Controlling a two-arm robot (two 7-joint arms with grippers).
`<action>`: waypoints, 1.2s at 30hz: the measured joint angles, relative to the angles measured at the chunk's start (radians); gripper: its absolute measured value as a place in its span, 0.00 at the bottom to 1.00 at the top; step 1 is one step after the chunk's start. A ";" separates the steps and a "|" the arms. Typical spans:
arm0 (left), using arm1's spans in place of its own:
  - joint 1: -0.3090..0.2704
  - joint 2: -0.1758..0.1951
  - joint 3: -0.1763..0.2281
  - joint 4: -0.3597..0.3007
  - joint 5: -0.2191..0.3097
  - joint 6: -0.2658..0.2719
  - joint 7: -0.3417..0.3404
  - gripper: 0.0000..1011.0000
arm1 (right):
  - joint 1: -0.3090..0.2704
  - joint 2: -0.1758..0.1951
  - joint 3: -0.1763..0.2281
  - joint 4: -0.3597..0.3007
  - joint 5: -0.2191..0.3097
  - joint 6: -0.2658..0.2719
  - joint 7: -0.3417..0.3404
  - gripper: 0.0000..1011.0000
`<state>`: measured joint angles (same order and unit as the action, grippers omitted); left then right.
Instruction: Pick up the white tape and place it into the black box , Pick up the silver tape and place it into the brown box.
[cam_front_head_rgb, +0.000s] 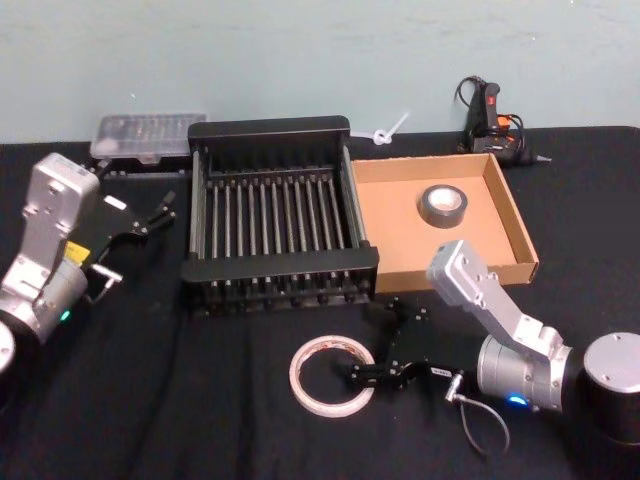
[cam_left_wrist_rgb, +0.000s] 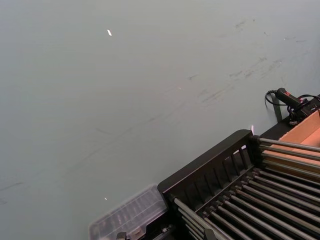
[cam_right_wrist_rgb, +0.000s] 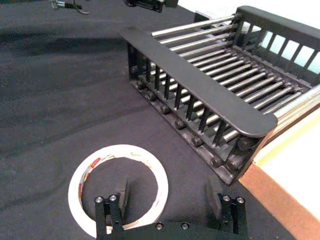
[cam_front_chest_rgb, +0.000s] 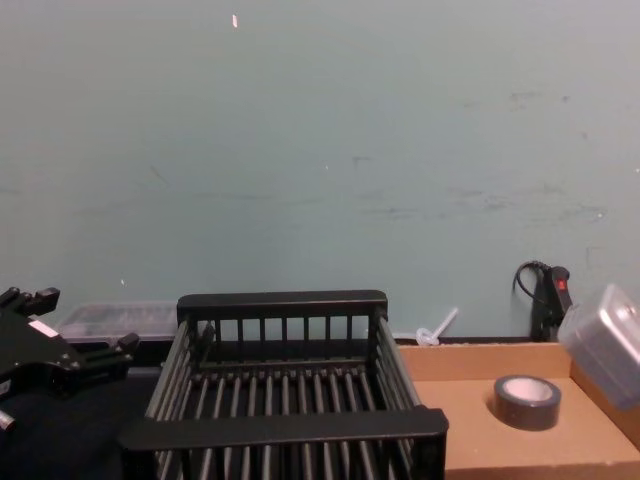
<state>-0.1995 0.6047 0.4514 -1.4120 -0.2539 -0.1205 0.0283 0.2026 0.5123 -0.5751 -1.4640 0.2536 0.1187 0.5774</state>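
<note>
The white tape lies flat on the black cloth in front of the black box. My right gripper is low over the ring's right side and open. In the right wrist view one finger stands inside the white tape, and the other is outside it, toward the black box. The silver tape lies flat in the brown box, and shows again in the chest view. My left gripper hangs open and empty, left of the black box.
A clear plastic case sits left of the black box at the back left. A black glue gun and a white zip tie lie along the back edge by the wall. A thin cable loops beside my right wrist.
</note>
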 joint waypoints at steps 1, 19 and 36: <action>0.000 0.000 0.000 0.000 0.000 0.000 0.000 0.99 | 0.001 0.000 -0.001 0.000 -0.001 0.004 0.002 0.99; 0.000 0.000 0.000 0.000 0.000 0.000 0.000 0.99 | 0.010 -0.009 -0.016 0.007 -0.007 0.029 0.008 0.99; 0.000 0.000 0.000 0.000 0.000 0.000 0.000 0.99 | 0.010 -0.014 -0.018 0.010 -0.008 0.043 0.003 0.99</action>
<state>-0.1995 0.6047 0.4514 -1.4120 -0.2539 -0.1206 0.0283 0.2122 0.4987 -0.5934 -1.4543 0.2453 0.1619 0.5800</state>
